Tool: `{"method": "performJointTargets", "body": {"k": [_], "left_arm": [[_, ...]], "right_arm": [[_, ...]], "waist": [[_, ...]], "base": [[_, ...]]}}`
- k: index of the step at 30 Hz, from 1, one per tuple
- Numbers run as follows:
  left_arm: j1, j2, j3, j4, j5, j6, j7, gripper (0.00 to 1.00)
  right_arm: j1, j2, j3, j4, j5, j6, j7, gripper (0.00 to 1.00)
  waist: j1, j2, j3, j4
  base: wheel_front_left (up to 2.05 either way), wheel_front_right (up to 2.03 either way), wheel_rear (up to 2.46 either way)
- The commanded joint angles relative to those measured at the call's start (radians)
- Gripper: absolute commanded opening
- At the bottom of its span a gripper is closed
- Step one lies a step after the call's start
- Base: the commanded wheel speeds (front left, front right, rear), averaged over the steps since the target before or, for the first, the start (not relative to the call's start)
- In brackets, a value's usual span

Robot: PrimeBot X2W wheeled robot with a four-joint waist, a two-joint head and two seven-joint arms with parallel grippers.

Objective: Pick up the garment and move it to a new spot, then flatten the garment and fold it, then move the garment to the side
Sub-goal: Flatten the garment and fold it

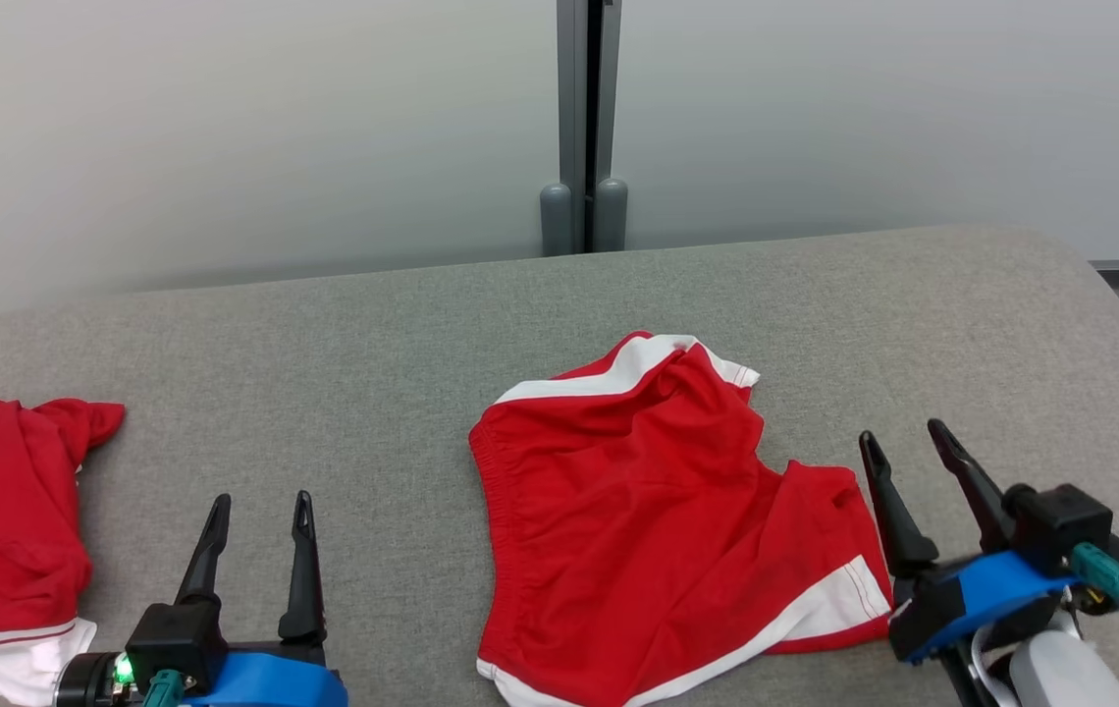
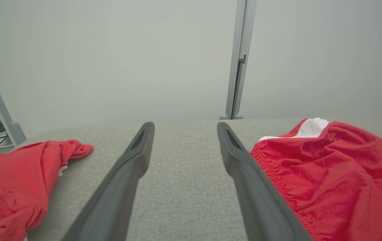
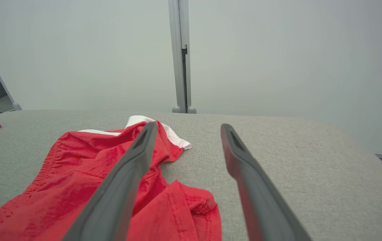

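I'm holding my right claw (image 1: pixel 903 433) with its two fingers spread wide apart, nothing between them. It's hanging just beside the right edge of the garment (image 1: pixel 638 491), next to the leg hem with the white band. Looking along this claw (image 3: pixel 188 124) from the wrist, one finger is crossing over the red cloth (image 3: pixel 77 174) and the other is lying over bare grey fabric. Neither finger is touching the cloth.

My left claw (image 1: pixel 262 499) is also gaping open and empty, its fingers pointing up the bench (image 1: pixel 373 344). From its wrist, this claw (image 2: pixel 185 124) is framing bare bench, and the garment (image 2: pixel 328 167) is lying just to its right.

The garment, red shorts with white trim, is sitting rumpled in the middle of the bench, its upper part bunching into folds. A second red garment (image 1: pixel 0 511) is lying crumpled at the bench's far left edge, well apart from the first. Pale wall panels with a grey post (image 1: pixel 587 118) are standing behind.
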State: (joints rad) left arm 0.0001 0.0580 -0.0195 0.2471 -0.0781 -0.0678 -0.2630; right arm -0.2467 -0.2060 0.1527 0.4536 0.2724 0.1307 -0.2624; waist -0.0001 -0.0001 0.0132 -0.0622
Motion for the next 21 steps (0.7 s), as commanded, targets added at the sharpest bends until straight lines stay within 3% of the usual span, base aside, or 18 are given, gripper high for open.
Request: {"method": "performJointTargets", "body": {"k": [1,9,21], "left_arm": [[0.011,0.005,0.001,-0.002,0.006,-0.002,-0.003,1.00],[0.007,0.007,0.010,0.005,0.011,-0.012,-0.003,1.00],[0.012,0.003,0.014,-0.002,0.019,-0.013,-0.003,1.00]], "right_arm": [[0.047,0.012,-0.018,-0.040,-0.019,0.000,-0.003,1.00],[0.244,0.086,-0.128,-0.245,-0.098,0.000,-0.003,1.00],[0.295,0.113,-0.145,-0.245,-0.147,0.000,-0.004,1.00]], "waist": [[0.0001,0.0001,-0.003,-0.001],[0.0001,0.0001,-0.010,0.011],[0.0001,0.0001,-0.004,0.020]], "base": [[0.00,0.00,0.00],[0.00,0.00,0.00],[0.00,0.00,0.00]]}}
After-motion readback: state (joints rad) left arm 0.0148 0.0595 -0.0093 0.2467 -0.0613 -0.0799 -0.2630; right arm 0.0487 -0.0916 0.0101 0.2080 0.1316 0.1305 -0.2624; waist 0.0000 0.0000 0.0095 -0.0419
